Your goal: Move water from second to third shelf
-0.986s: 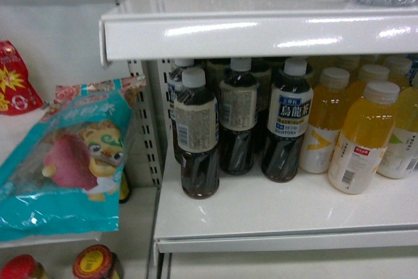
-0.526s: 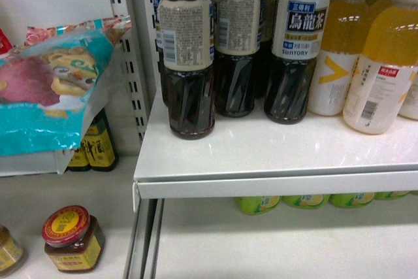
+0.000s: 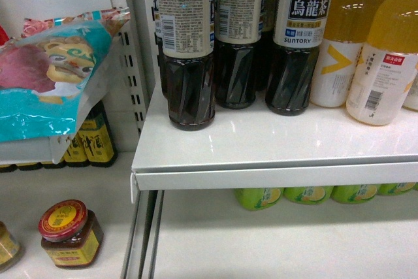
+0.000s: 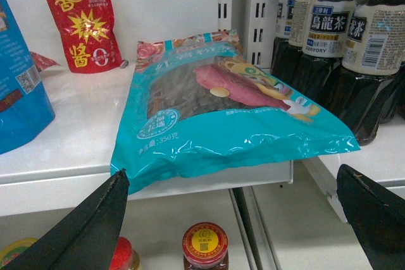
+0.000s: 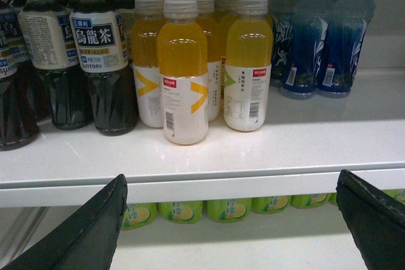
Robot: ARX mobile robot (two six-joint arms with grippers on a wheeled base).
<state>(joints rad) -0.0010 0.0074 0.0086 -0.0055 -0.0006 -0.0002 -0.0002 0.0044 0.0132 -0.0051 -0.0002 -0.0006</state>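
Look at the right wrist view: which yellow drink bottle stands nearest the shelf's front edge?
The yellow bottle with the orange chevron label, standing alone ahead of the group. The other yellow bottles stand farther back, partly hidden behind or beside it.

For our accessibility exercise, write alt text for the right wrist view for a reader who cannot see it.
Store shelf seen between open jaws: dark tea bottles at left, yellow drinks in the middle, blue bottles at right rear. Green bottles line the shelf below; no water bottle shows.
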